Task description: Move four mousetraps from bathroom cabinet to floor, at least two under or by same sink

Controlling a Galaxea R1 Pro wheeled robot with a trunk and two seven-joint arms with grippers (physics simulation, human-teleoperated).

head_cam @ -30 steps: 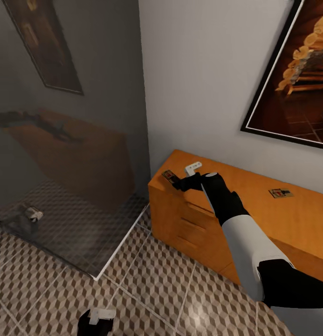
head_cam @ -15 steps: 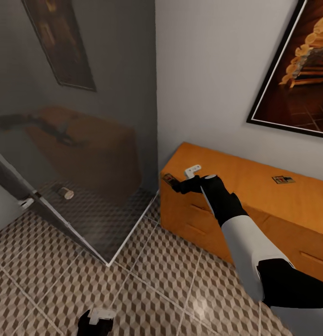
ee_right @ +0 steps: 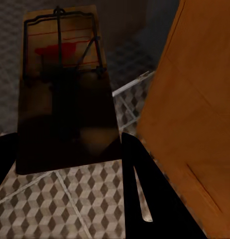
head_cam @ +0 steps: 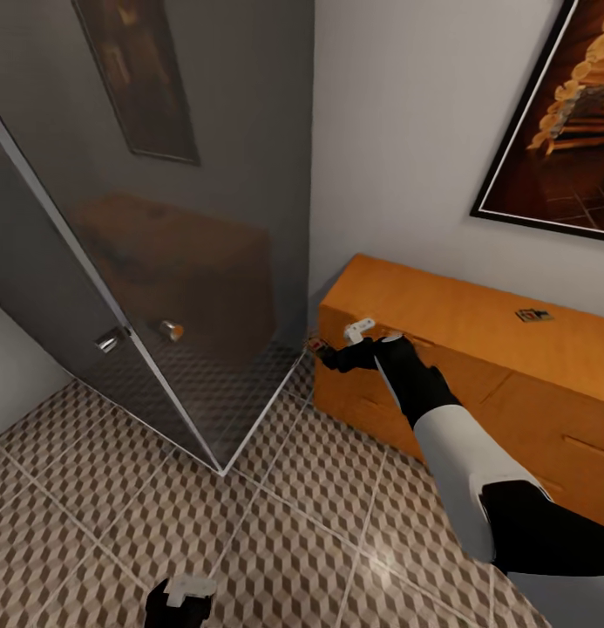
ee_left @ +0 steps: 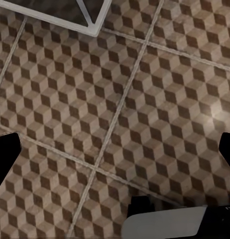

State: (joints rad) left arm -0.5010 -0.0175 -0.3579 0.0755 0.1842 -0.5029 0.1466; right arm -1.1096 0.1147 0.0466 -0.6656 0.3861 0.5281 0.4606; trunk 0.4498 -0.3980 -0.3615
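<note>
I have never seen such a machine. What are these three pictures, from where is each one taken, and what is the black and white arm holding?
This is a simulated two-armed robot in a bathroom. The big picture comes from its head camera, looking down. Its right pincer holds a mousetrap just past the end of the orange cabinet, above the patterned floor. A second mousetrap lies on the cabinet top. The camera on the right wrist shows the held mousetrap close up, clamped between the pincer's fingers. The camera on the left wrist looks straight down at the floor tiles; the left pincer is open and empty.
</note>
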